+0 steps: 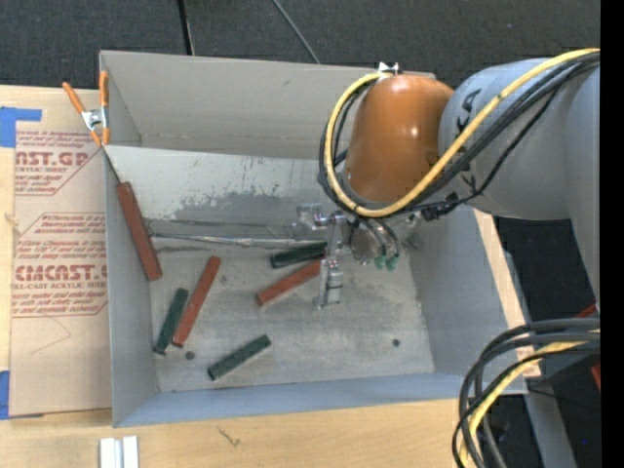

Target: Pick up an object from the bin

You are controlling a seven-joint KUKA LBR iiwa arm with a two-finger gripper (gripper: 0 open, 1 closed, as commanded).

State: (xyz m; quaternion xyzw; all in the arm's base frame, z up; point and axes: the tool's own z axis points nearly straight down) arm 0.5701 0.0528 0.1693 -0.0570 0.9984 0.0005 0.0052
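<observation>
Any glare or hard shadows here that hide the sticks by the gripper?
Camera view: no glare on the bin floor, only a soft sheen on the arm's orange cover. Camera view: a dark streak runs left from the gripper, shadow or scuff I cannot tell; the red stick and green stick beside it stay plain.

Hand (331,291) beside red stick (288,287) (centre-right)

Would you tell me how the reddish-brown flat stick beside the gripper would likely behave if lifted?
The reddish-brown flat stick lies straight, so probably stiff. Long and thin, it may tilt if the gripper pinches its end. Its flat look suggests no rolling.
</observation>
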